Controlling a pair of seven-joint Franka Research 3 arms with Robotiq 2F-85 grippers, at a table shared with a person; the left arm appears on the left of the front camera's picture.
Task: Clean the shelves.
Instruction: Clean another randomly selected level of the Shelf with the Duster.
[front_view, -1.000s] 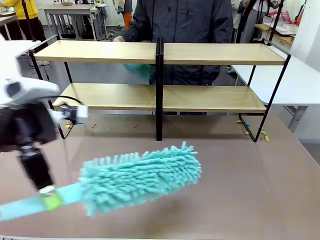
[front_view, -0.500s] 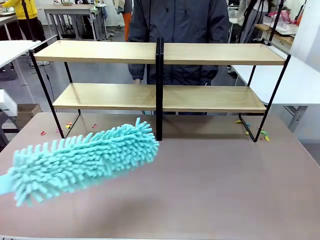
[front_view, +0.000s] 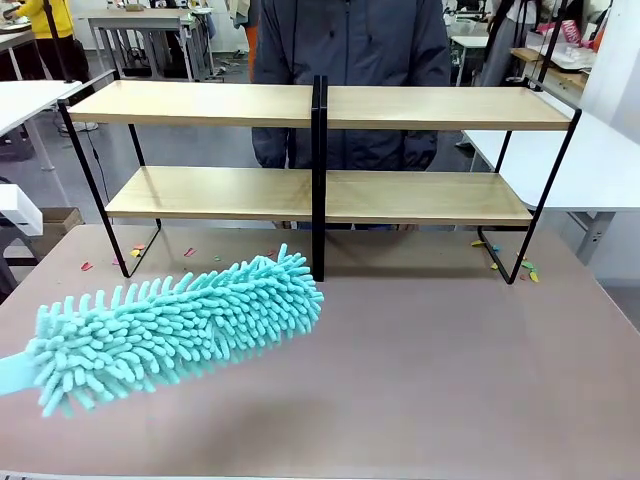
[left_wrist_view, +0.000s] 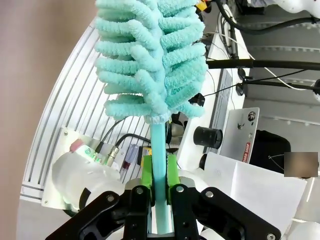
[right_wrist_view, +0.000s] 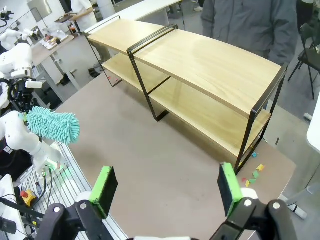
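Since the left gripper (left_wrist_view: 159, 172) is only pinching the duster (front_view: 175, 325) by its thin handle, the fluffy head could twist or snag the centre divider (front_view: 317, 170) of the shelves (front_view: 200, 103) just behind it. Plenty of bare table (front_view: 450, 370) in front of the shelves, tight gap between tiers, and the right gripper (right_wrist_view: 166, 189) is spread, empty.

A robotics lab — not a home or a shop. The brown table (front_view: 450, 380) stands among plain white tables (front_view: 605, 165) on a grey floor, with cluttered workbenches (right_wrist_view: 52, 44) farther off. At the table's near edge sit a ribbed aluminium plate (left_wrist_view: 60, 110), loose black cables (left_wrist_view: 260, 64), plugged connectors (left_wrist_view: 112, 152) and a camera lens (left_wrist_view: 207, 135) — test-rig hardware.
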